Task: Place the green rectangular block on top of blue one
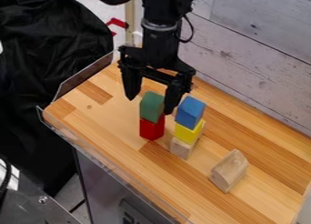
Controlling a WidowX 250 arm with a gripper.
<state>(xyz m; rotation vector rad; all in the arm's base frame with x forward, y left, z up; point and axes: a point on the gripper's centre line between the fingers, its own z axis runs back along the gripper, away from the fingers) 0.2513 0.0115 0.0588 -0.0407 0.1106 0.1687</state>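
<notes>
Currently, we had two stacks upright on the wooden bench [115, 123]: the green block [152, 107] on the red block [152, 129], and beside it the blue block [190, 112] on the yellow block [188, 131] on a plain wooden block [182, 148]. The black gripper [149, 105] hung over the green block with its jaws apart. We could not tell whether either jaw touched it.

We identified the following likely faults:

1. Off-centre closing. If one jaw met the green block first, it could push the block off the red one or twist it in the grip.
2. Contact with the neighbouring stack. The jaw on the blue side was close to that column—an opening or sideways move there could nudge the blue block. We judged a straight lift the safer start.
3. Low carry. If the green block's lower end were not raised above the blue block, it would strike the column and tip it.
4. Poor seating. The blue block's top was small and sat at an angle to the green block; a release off centre could topple the column.

As for containers, we saw no box or bowl in use. The nearest equivalent was the bench top, with transparent panels [84, 76] at its edge; both stacks and the loose wooden piece [229, 170] stood or lay within them.
</notes>
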